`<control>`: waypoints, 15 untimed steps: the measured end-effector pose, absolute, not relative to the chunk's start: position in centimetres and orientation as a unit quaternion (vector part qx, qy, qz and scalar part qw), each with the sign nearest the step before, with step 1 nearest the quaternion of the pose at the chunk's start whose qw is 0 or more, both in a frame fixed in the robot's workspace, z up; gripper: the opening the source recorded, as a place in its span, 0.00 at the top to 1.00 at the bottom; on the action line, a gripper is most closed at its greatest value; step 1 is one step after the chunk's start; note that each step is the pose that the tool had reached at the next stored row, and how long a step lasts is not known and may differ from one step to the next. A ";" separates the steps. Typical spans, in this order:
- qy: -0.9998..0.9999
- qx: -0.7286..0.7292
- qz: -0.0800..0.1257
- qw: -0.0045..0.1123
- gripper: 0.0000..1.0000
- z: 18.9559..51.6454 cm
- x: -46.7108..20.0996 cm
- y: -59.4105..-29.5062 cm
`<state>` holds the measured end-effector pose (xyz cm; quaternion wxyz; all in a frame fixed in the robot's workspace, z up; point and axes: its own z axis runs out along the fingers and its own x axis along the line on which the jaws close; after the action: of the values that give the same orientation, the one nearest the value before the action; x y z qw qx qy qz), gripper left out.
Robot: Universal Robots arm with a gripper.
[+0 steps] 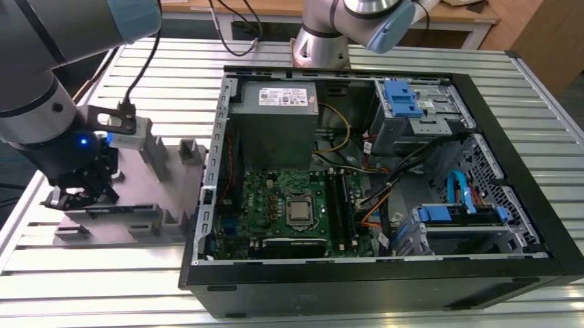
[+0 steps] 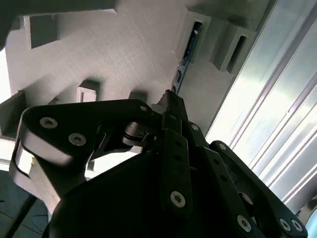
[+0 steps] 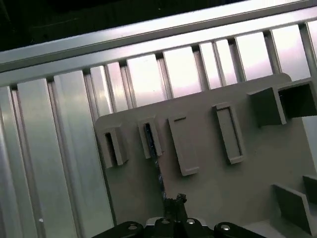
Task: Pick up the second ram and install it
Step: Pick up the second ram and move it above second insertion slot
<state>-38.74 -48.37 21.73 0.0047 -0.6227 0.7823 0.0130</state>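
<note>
The second ram point(image 2: 184, 64) is a slim dark blue board standing on edge in a slot of the grey holder block point(image 2: 124, 54). In the first wrist view the ram point(image 3: 152, 146) runs from its slot down to the fingertips. My gripper point(image 2: 170, 99) is low over the block, its black fingers closed together on the near end of the stick. In the exterior view the gripper point(image 1: 78, 195) sits over the holder block point(image 1: 137, 205), to the left of the open computer case point(image 1: 365, 273). The long memory slots point(image 1: 340, 205) lie beside the processor on the green motherboard.
The holder block has several raised posts and empty slots point(image 3: 228, 134). It rests on a ribbed aluminium table point(image 1: 109, 294). Inside the case are a power supply point(image 1: 273, 102), blue drive clips point(image 1: 401, 99) and loose cables point(image 1: 383, 184). A second arm's base point(image 1: 319, 48) stands behind the case.
</note>
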 end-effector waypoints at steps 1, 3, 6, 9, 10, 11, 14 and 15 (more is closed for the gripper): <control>0.771 -0.637 0.013 0.005 0.93 21.7 -38.7 -48.4; 0.753 -0.658 0.013 0.004 0.93 21.6 -38.7 -48.4; 0.737 -0.676 0.011 0.002 0.93 21.6 -38.7 -48.4; 0.725 -0.689 0.009 0.000 0.93 21.6 -38.7 -48.4; 0.723 -0.691 0.009 0.000 0.93 21.6 -38.7 -48.4; 0.720 -0.694 0.009 0.000 0.93 21.5 -38.7 -48.4; 0.719 -0.695 0.008 -0.001 0.93 21.5 -38.7 -48.4; 0.719 -0.695 0.008 -0.001 0.93 21.5 -38.7 -48.4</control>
<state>-38.74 -48.38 21.54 -0.0010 -0.6951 0.7189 0.0084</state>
